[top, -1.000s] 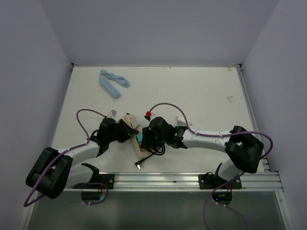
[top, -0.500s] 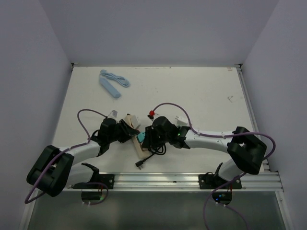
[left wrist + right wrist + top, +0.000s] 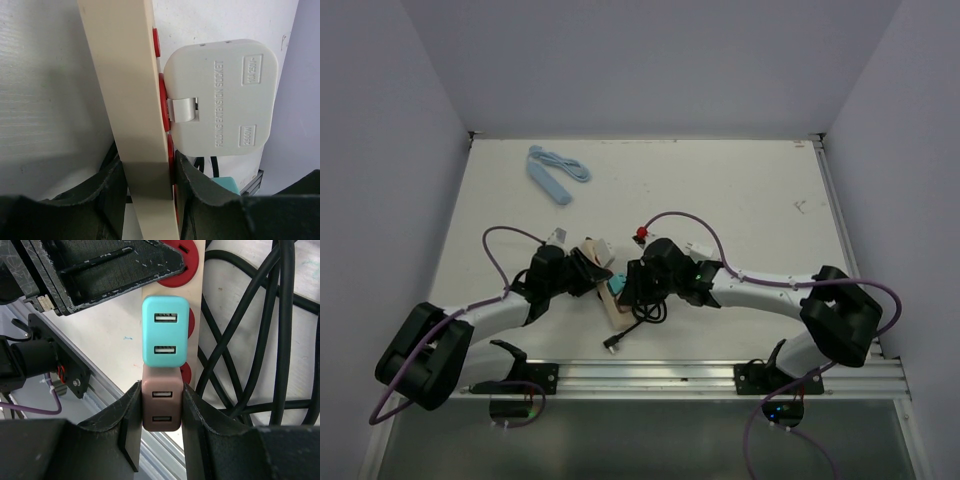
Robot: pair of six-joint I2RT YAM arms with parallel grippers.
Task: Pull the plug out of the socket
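A cream socket strip [image 3: 603, 297] with red sockets lies tilted between the two arms. My left gripper [image 3: 584, 277] is shut on the strip's sides [image 3: 125, 75], next to its white folding head [image 3: 220, 95]. A teal USB plug [image 3: 166, 330] and a brown USB plug [image 3: 161, 405] sit side by side on the strip [image 3: 200, 295]. My right gripper [image 3: 161, 412] is shut on the brown plug, one finger on each side. The teal plug also shows in the top view [image 3: 617, 286] and in the left wrist view [image 3: 225, 184].
A coiled black cable [image 3: 280, 315] lies beside the strip, its mains plug [image 3: 611, 343] near the front rail [image 3: 720, 375]. A light blue cable bundle [image 3: 557, 172] lies at the back left. A small red item [image 3: 640, 236] sits behind the right gripper.
The right gripper and its wrist have shifted slightly to the right and away from the bases. The teal plug has moved a little with them. The left arm has barely moved.
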